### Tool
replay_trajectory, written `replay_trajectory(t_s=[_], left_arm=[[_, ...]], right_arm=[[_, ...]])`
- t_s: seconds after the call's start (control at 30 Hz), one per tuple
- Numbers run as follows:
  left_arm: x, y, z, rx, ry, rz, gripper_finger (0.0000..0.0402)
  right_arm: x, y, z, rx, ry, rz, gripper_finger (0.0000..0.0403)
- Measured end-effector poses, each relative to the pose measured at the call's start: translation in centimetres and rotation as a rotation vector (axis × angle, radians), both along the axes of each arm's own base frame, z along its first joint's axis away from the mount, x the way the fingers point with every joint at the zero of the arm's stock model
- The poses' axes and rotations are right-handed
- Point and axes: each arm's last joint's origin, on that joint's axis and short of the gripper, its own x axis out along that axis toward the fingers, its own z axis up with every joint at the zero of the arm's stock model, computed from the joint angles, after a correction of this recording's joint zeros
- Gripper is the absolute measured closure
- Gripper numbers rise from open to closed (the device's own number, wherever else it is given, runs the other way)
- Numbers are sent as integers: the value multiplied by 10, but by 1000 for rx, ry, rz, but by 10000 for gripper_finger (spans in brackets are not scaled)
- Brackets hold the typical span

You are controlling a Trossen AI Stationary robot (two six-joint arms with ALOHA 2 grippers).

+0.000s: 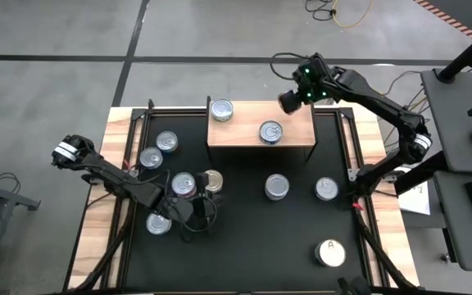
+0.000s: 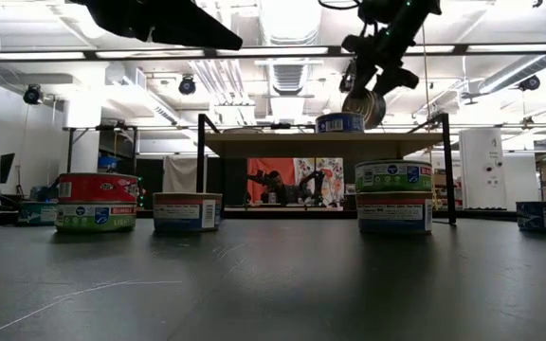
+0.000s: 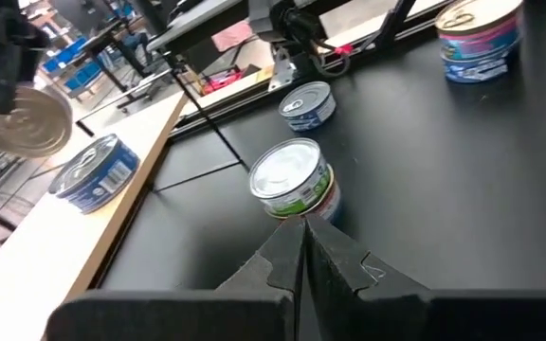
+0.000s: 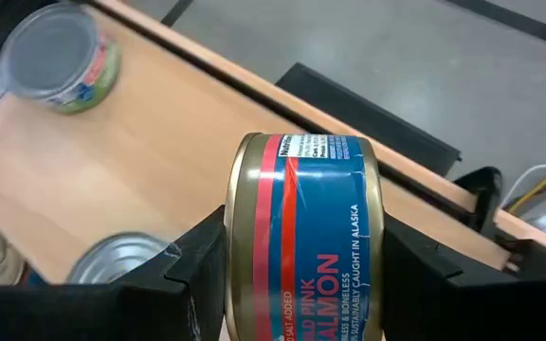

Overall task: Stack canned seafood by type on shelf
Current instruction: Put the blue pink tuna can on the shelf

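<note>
Your right gripper (image 4: 297,275) holds the pink salmon can (image 4: 303,237) on edge above the shelf (image 1: 244,133), right of its silver-topped can (image 1: 270,131), so tip it flat before lowering

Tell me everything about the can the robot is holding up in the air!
The salmon can is a short round metal tin with a gold rim and a blue label crossed by a red stripe, with pinkish-red words including "pink salmon". The right hand pinches it between two dark fingers, tipped on its side. It hangs above the right end of the wooden shelf, touching nothing but the fingers.
</note>
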Motion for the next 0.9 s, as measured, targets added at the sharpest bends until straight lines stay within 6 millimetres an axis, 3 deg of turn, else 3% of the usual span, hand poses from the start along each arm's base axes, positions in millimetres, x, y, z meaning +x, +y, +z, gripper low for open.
replay_trajectory(t_s=[0.9], left_arm=[[0,1,-1,-88,-28,56,401]], right_arm=[[21,-28,-34,171,-63,34,213]])
